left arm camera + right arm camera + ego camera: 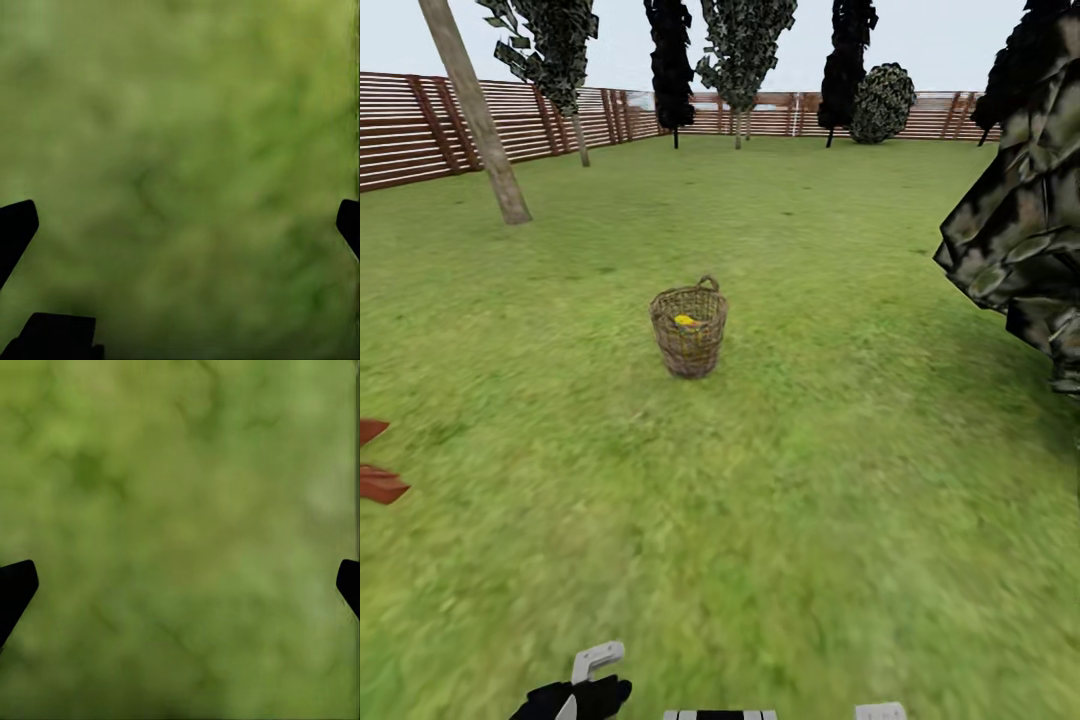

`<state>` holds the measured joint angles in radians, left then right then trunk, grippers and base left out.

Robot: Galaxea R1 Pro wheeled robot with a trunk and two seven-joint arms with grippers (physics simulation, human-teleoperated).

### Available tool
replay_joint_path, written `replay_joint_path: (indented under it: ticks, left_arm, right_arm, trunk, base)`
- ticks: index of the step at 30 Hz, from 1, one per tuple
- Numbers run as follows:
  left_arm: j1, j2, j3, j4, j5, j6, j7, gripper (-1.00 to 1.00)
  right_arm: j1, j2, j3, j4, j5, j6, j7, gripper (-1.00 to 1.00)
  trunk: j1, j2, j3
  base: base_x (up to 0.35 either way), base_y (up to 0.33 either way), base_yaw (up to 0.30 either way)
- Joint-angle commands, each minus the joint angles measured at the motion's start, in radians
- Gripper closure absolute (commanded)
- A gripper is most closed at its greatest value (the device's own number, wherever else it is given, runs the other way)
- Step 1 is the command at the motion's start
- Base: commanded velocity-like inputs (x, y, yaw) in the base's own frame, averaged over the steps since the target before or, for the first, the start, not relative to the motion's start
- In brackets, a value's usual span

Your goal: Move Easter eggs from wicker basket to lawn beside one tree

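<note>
A small brown wicker basket (688, 331) stands upright on the lawn (780, 520) in the middle of the head view. A patch of yellow egg (684, 320) shows inside its rim; how many eggs lie in it is hidden. A thick grey-brown tree (478, 115) leans at the far left, by the fence. Part of my left arm (575, 693) sits at the lower edge, far short of the basket. My left gripper (186, 225) is open over blurred grass, fingertips (16, 225) wide apart. My right gripper (186, 585) is open too, over bare grass.
A brown slat fence (420, 125) closes the garden at the back and left. Thin dark-leaved trees (670, 60) and a round bush (880, 100) line the back. Dark foliage (1025, 220) hangs at the right. A red-brown object (378, 470) pokes in at the left edge.
</note>
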<state>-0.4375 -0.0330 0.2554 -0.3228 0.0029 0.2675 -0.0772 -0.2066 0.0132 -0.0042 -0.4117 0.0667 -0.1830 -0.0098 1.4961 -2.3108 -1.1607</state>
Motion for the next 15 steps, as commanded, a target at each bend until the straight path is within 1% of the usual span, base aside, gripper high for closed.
replay_joint_path:
  ticks: [1,15]
  left_arm:
    - [0.0,-0.001,0.007,-0.002,0.0,0.007,-0.004,-1.0]
    - [0.0,-0.001,0.007,-0.002,0.0,0.007,-0.004,-1.0]
  right_arm:
    - [0.0,0.0,-0.001,0.001,0.007,-0.003,-0.001,-1.0]
    - [0.0,0.001,0.001,0.001,0.007,-0.002,-0.002,-1.0]
  trunk:
    - [0.0,0.0,-0.001]
    - [0.0,0.0,-0.001]
  base:
    - [0.331,0.0,-0.034]
    - [0.331,0.0,-0.004]
